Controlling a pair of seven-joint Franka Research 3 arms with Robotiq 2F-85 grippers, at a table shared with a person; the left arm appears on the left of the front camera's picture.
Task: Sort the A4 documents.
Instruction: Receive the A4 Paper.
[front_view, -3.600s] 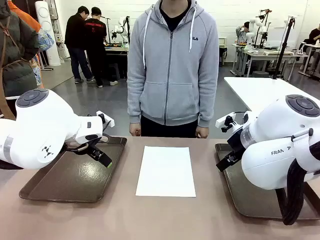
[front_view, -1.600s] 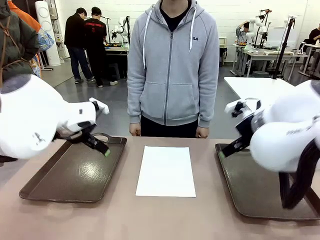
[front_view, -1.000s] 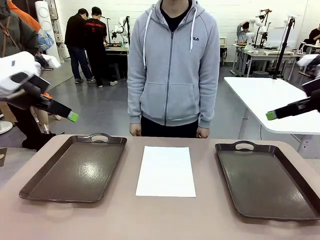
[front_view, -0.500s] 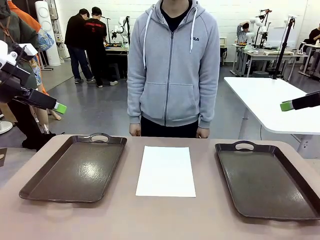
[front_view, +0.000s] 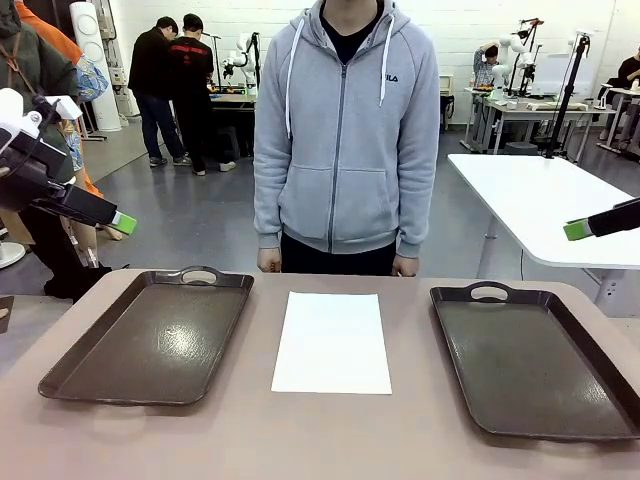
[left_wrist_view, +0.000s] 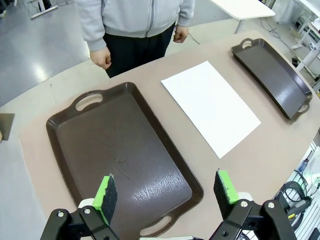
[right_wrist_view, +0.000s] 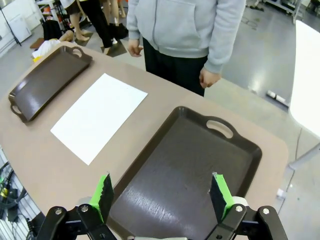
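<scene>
On the counter (front_view: 330, 440), between two bare trays (front_view: 150, 340), one A4 document (front_view: 332, 342), unsorted. Nothing done yet. Wide open, empty: left tool (left_wrist_view: 165, 190), right tool (right_wrist_view: 162, 194).

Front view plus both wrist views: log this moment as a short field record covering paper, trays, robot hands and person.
paper: one white A4 sheet, flat on the table, midway between the trays, in neither
left tray: dark brown, handled, lengthwise on the table
right tray: dark brown, handled, same orientation
left hand: open, holding nothing, high up, aimed down at the left tray
right hand: open, holding nothing, high up, aimed down at the right tray
person: standing at the far edge, arms down, not touching the sheet
</scene>
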